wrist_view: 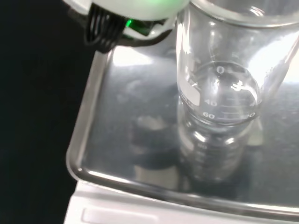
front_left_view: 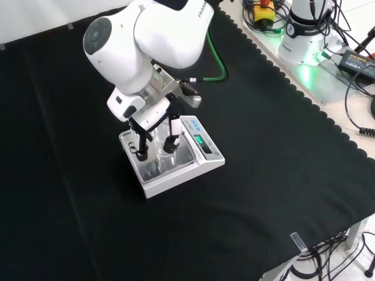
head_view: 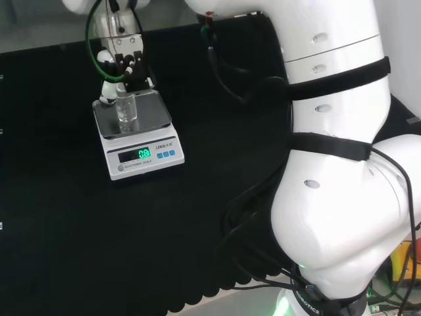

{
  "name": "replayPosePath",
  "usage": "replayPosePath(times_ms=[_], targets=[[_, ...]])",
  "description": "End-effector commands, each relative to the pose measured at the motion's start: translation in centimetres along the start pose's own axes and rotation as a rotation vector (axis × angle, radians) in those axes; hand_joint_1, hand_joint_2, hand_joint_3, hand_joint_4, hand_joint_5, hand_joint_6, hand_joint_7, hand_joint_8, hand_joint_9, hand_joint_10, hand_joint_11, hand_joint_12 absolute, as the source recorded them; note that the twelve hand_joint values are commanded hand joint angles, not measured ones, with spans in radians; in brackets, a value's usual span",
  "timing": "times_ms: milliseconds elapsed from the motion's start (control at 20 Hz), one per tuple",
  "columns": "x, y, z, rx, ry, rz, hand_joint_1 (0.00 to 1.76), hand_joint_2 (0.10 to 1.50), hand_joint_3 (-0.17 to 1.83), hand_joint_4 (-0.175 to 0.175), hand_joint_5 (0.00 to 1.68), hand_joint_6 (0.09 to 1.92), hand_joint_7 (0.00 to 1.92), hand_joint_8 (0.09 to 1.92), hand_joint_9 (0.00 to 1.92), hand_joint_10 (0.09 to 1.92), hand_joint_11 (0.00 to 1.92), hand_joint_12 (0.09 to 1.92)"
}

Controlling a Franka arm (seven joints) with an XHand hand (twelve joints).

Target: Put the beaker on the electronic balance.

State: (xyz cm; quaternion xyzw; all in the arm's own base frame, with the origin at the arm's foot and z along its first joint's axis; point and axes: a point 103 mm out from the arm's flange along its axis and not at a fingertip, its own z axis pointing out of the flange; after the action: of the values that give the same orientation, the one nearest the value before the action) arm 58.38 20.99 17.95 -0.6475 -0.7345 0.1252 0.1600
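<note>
Beaker, small clear glass cylinder with printed graduations (head_view: 126,110), stands upright on the steel weighing pan of the white electronic balance with green lit display (head_view: 140,155), roughly pan centre. In the wrist view I see its base on the pan and its mirror image directly under it, so I read it as set down, not hanging. Long axis is vertical.

Black and white robot hand (head_view: 123,60) sits directly over the beaker, reaching down from 12 o'clock in the head view. In the front view two fingers (front_left_view: 173,133) drop on either side of the glass, one at its 9 o'clock, one at its 3 o'clock, both fairly straight. I can't say for sure whether their pads touch the wall or stand just off it; they don't look curled round it. Nor can I confirm whether the hand is open or closed, or whether it still holds the beaker.

Balance stands on the black-cloth desk (front_left_view: 275,175), display facing 2 o'clock in the front view.

Judgement: placement looks done. Next move for me is a straight lift along the beaker's axis, fingers spread first, since any sideways drift would tip a tall narrow glass off the pan.
</note>
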Motion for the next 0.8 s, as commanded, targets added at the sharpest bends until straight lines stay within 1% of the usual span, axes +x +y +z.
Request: replayPosePath(times_ms=[50, 200, 300, 350, 450, 550, 650, 800], targets=[[0.5, 0.0, 0.4, 0.016, -0.014, -0.003, 1.12, 0.67, 0.54, -0.175, 0.93, 0.22, 0.99, 0.43, 1.38, 0.09, 1.63, 0.50], [0.5, -0.1, 0.4, 0.017, -0.029, 0.003, 1.07, 0.66, 0.53, -0.156, 0.88, 0.20, 0.96, 0.42, 1.33, 0.09, 1.56, 0.48], [0.5, -0.3, 0.3, 0.026, -0.048, 0.003, 1.03, 0.65, 0.52, -0.139, 0.84, 0.19, 0.93, 0.43, 1.29, 0.09, 1.47, 0.54], [0.4, -0.4, 0.3, 0.027, -0.049, 0.004, 1.02, 0.65, 0.52, -0.130, 0.81, 0.19, 0.92, 0.44, 1.27, 0.09, 1.42, 0.60], [0.4, -0.6, 0.1, 0.030, -0.050, 0.005, 0.94, 0.63, 0.52, -0.104, 0.75, 0.16, 0.85, 0.46, 1.19, 0.09, 1.26, 0.76], [0.4, -0.8, -0.2, 0.034, -0.072, 0.008, 0.88, 0.61, 0.51, -0.093, 0.71, 0.14, 0.78, 0.48, 1.13, 0.09, 1.13, 0.89], [0.4, -1.2, -0.6, 0.026, -0.084, 0.006, 0.80, 0.60, 0.47, -0.093, 0.64, 0.10, 0.66, 0.50, 1.04, 0.09, 1.00, 1.02], [0.5, -1.6, -1.1, 0.010, -0.091, 0.001, 0.70, 0.59, 0.38, -0.098, 0.52, 0.09, 0.47, 0.54, 0.89, 0.09, 0.82, 1.17]])
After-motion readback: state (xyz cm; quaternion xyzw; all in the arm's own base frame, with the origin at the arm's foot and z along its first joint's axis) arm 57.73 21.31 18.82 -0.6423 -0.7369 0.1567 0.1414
